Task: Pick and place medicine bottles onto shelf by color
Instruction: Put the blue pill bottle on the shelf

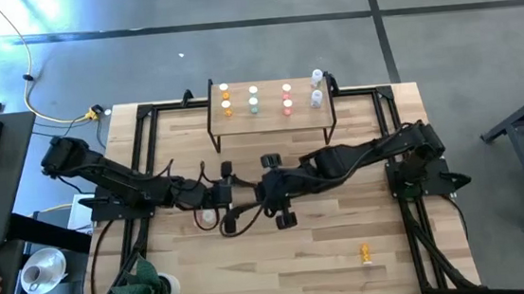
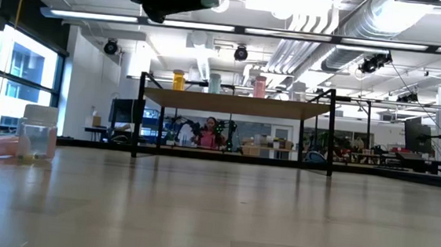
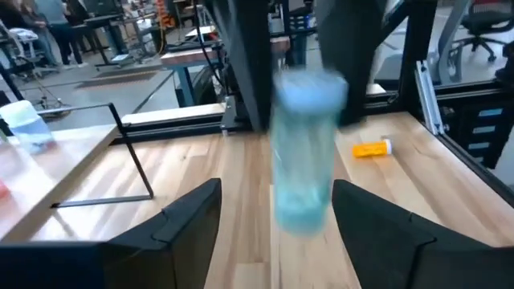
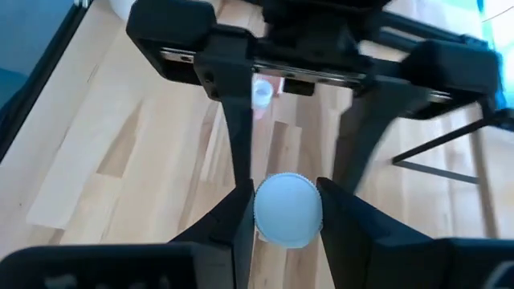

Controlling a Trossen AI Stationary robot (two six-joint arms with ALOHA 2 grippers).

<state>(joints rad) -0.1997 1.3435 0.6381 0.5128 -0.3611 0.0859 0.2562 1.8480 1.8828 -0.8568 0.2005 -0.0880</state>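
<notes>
Overhead strip lights and exposed ducts fill the workshop behind the light wooden tabletop [image 1: 300,258], where two dark arms meet near its middle; the shelf [image 1: 272,115] stands at the far edge, its wood top carrying bottles in columns by colour: orange bottles [image 1: 225,98], green bottles [image 1: 253,98], red bottles [image 1: 287,98] and clear bottles [image 1: 316,87]. From table height the shelf [image 2: 230,104] shows on thin black legs with an orange, a green and a pink bottle visible along its top.

The right pincer [image 4: 287,210] is clenched on a pale bottle [image 4: 287,210], its white cap pinched between both dark fingers [image 4: 229,221]; the left wrist view shows the same pale bottle [image 3: 305,148] held upright and blurred in mid-air, with the left pincer [image 3: 277,225] spread wide on either side of it and not touching it; seen from above, the left pincer [image 1: 221,200] and right pincer [image 1: 275,189] sit close together over the tabletop's centre.

One orange bottle [image 1: 365,251] lies on its side near the front right of the tabletop, well apart from the shelf; a clear jar [image 2: 37,133] stands at the low view's left edge; a small potted plant [image 1: 141,289] sits at the front left corner.
</notes>
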